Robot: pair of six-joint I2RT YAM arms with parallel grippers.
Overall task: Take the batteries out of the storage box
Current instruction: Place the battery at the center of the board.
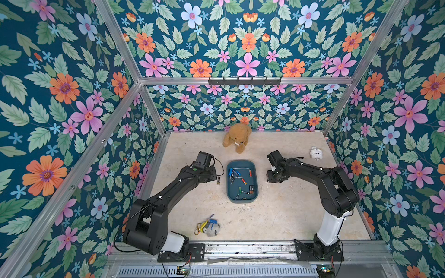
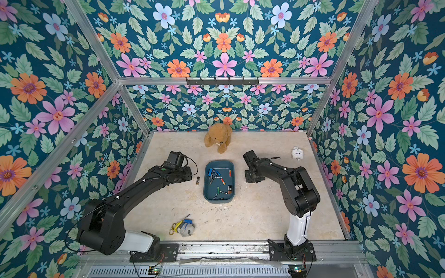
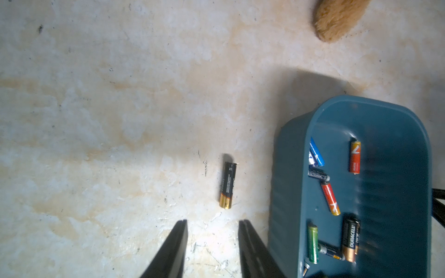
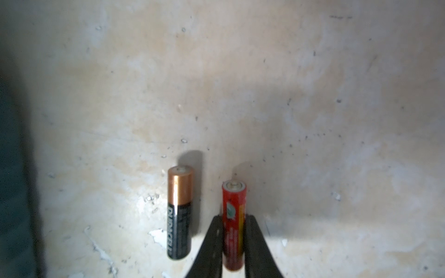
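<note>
Two batteries lie loose on the table, one near each hand, while over a dozen batteries are in the box, close alongside the left hand. The right hand is clamped on a red battery, pinched near its middle with less than half its length sticking out past the fingertips. With its round, slick casing, it could pivot or slip out. Let go carelessly, it may roll into the black and copper battery lying parallel just beside that hand. The left hand's fingers stand apart with nothing between them, and a black and gold battery lies just ahead of their tips; a low forward move could nudge it rolling. Inside the box several batteries cross or touch, so a grab there may catch two at once or snag the low wall and drag the light box. "DURACELL" reads on the battery beside the right hand and on another in the box. Print on the red and black-gold ones is too small or blurred to read.
</note>
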